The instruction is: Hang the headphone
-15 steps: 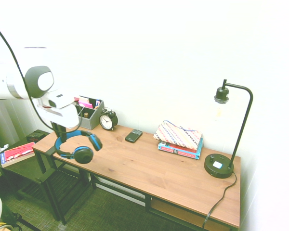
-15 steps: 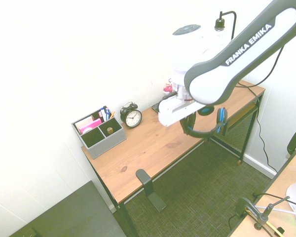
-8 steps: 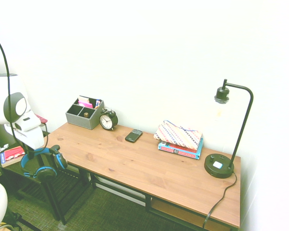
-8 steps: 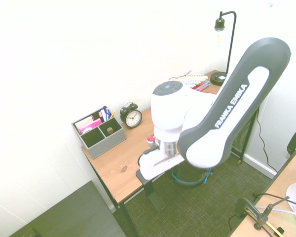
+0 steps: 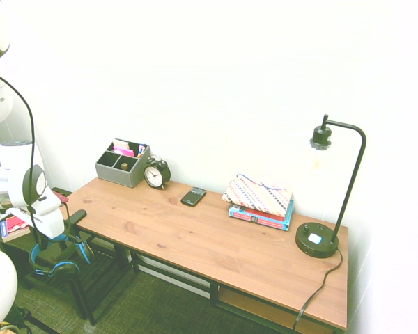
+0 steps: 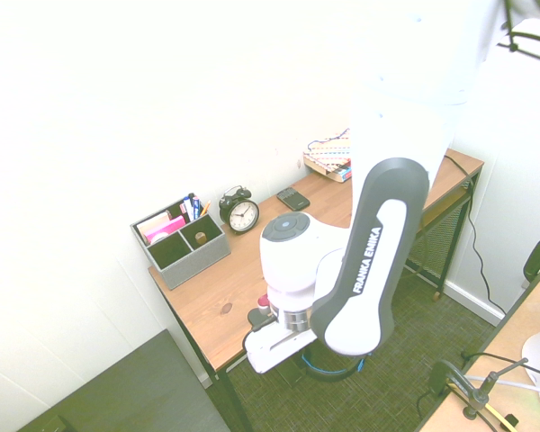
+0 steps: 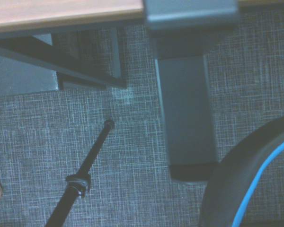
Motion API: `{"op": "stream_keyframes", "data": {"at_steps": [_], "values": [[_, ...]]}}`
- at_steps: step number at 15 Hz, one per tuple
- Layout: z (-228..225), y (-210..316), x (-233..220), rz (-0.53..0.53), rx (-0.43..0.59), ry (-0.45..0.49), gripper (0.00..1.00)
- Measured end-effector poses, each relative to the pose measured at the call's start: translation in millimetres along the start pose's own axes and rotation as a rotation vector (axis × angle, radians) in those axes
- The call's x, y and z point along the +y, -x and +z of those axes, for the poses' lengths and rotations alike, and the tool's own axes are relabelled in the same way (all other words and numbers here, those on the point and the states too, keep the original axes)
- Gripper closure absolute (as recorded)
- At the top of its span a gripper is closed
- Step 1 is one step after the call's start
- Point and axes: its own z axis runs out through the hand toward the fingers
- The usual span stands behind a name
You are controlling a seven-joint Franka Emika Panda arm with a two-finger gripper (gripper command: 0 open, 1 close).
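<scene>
- Headphone point(image 5: 58, 259): blue headband with black ear cups, hanging below the desk's end edge, beside and lower than the hook; it is dangling under the gripper in the first exterior view. In the second exterior view only a blue arc point(image 6: 328, 370) is peeking out beneath the arm. In the wrist view a dark curve with a blue line point(image 7: 248, 184) is rising from the bottom edge.
- Gripper point(image 5: 50, 238): sitting just above the headband, apparently carrying it; the fingers themselves are showing only faintly, but they are clamped on the thin headband.
- Hook point(image 5: 75, 216): a black bracket projecting from the end of the desk point(image 5: 216, 240), appearing in the wrist view as a grey bar point(image 7: 185, 109) running down from the desk edge. Nothing is visibly hanging on it.
- Progress, as a judgement: the headphone is already off the desktop and is sitting close to the hook, so the carrying part is looking mostly done. Remaining: looping the headband over the bracket, letting go, and backing away.
- Bystanders on the desk: organiser point(image 5: 122, 164), alarm clock point(image 5: 155, 174), phone point(image 5: 193, 196), books point(image 5: 260, 209), lamp point(image 5: 329, 188), all standing well apart from the work.
</scene>
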Motion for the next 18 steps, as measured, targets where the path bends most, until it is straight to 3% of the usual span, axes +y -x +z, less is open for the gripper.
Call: {"op": "stream_keyframes", "data": {"at_steps": [7, 8, 18], "values": [[48, -11, -48, 0.037, 0.005, 0.017, 1.0], [57, -10, -50, 0.039, 0.002, 0.029, 0.0], [72, -7, -57, 0.024, 0.003, 0.065, 0.0]]}}
